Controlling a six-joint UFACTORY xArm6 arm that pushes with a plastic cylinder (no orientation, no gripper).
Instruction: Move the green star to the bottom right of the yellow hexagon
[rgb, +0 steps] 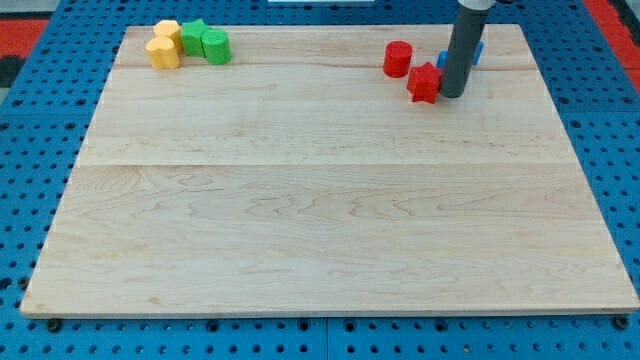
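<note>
The green star (192, 36) sits near the board's top left corner, in a tight cluster. A green cylinder (216, 46) touches it on the right. Two yellow blocks lie just to its left: an upper one (167, 30) and a lower one (162, 52). Which of them is the hexagon is hard to make out. My tip (452, 96) is far away at the view's top right, against the right side of a red star-like block (423, 83).
A red cylinder (398, 58) stands left of the red star-like block. A blue block (475, 52) is partly hidden behind the rod. The wooden board (330, 220) lies on a blue pegboard surface.
</note>
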